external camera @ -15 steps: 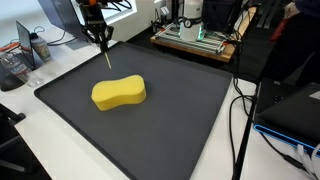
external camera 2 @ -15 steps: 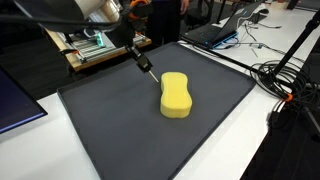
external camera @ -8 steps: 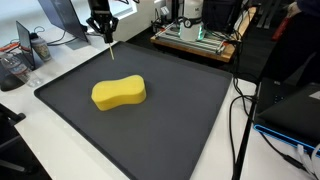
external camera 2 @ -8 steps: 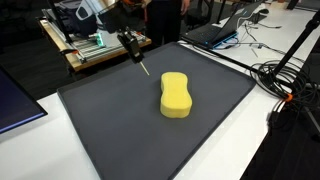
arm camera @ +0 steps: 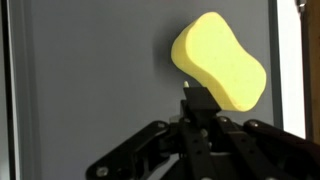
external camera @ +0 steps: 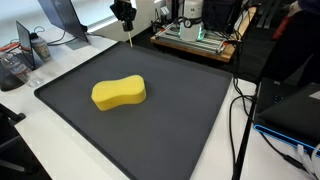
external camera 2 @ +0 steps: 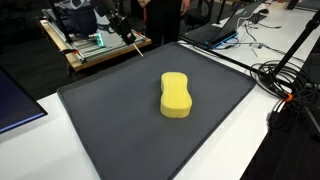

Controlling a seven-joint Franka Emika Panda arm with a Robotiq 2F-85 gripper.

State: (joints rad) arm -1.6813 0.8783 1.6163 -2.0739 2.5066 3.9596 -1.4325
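My gripper (external camera: 124, 20) is shut on a thin pale stick (external camera: 128, 37) that points down. It hangs high above the far edge of the black mat (external camera: 170, 120); it shows in the other exterior view (external camera 2: 117, 20) with the stick (external camera 2: 131, 38) too. A yellow peanut-shaped sponge (external camera: 118, 93) lies alone on the mat (external camera 2: 120, 130), well apart from the stick. In the wrist view the shut jaws (arm camera: 197, 100) sit in the lower middle, with the sponge (arm camera: 220, 60) beyond them.
A metal-framed machine (external camera: 195, 35) stands behind the mat; it also shows in an exterior view (external camera 2: 90, 45). Black cables (external camera: 240, 110) run along the mat's side on the white table. A laptop (external camera 2: 225, 28) and more cables (external camera 2: 290, 80) lie nearby.
My gripper has risen with the stick and moved away from the sponge toward the mat's far edge. The sponge has not moved.
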